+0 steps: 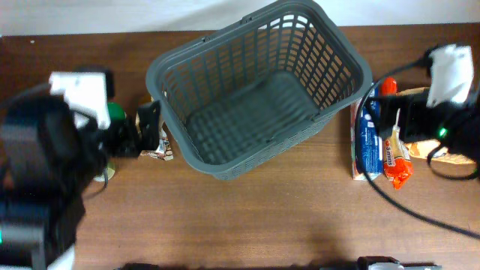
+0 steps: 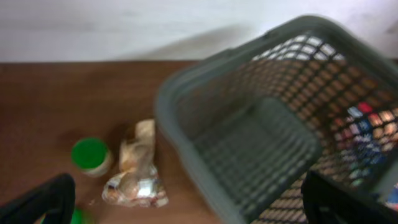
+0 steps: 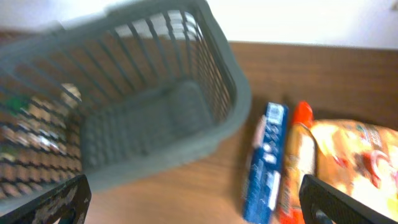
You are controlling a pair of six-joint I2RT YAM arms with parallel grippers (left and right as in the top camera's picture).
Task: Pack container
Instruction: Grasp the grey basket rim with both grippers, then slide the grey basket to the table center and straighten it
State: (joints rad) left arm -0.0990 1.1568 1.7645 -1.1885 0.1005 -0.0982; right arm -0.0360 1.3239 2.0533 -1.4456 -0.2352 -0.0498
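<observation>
The dark grey basket [image 1: 157, 75] stands tilted at the table's middle back, and nothing lies in it. It also shows in the left wrist view [image 2: 186, 143] and the right wrist view [image 3: 230, 81]. My left gripper [image 1: 152, 129] is open and empty beside the basket's left wall, above a clear snack bag [image 2: 134, 183]. In its own view the left gripper [image 2: 196, 206] shows only its two finger tips. My right gripper [image 1: 386, 124] is open and empty, right of the basket, over a blue box [image 3: 266, 162]. It also shows in the right wrist view [image 3: 196, 205].
A green-lidded jar [image 2: 90, 154] stands left of the snack bag, with a second green lid [image 2: 81, 216] near the left finger. An orange packet [image 3: 295, 168] and a yellow bag [image 3: 351, 162] lie right of the blue box. A white wall runs along the table's back.
</observation>
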